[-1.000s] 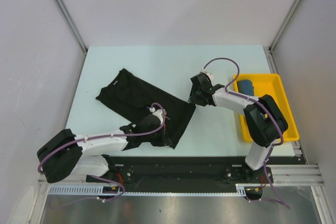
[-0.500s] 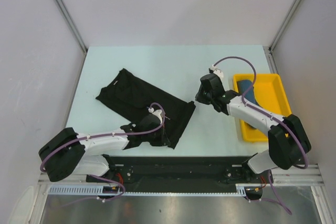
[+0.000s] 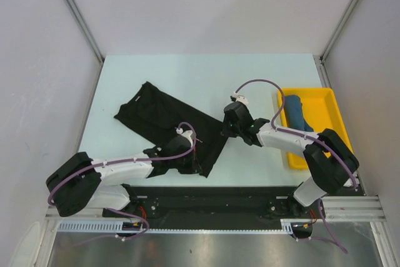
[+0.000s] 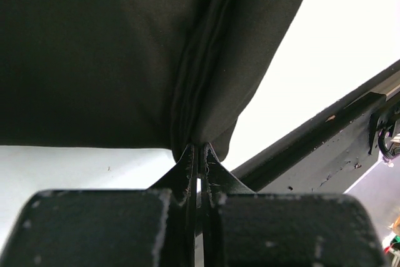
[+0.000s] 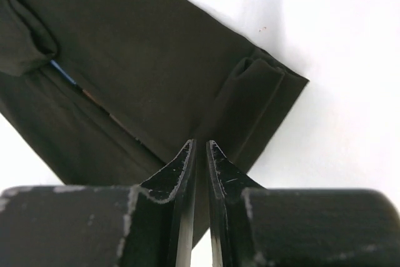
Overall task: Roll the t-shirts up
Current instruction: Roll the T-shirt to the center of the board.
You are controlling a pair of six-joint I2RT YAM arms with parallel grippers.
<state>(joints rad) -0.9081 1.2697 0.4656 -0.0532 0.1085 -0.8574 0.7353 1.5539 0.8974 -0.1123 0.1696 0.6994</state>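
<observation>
Top: the black tee (image 3: 165,123) lies folded left of centre on the table (image 3: 187,73); the teal tee (image 3: 297,112) sits in the tray (image 3: 328,117).
Left wrist: the left gripper (image 4: 198,148) is pinched tight on a fold at the black tee's edge.
Right wrist: the right gripper (image 5: 201,145), fingers narrow, is empty above a ridge near the black tee's corner.

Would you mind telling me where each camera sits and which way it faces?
Top external: above and behind the bases, looking down at the table, black tee and tray holding a teal tee; left arm and right arm show.
Left wrist: on the left arm, looking along the left jaws, shut on the black tee's near hem; only jaws show.
Right wrist: on the right arm, looking along the right jaws, empty above a fold at the tee's corner; only jaws show.
Shared: all three see the black tee.
</observation>
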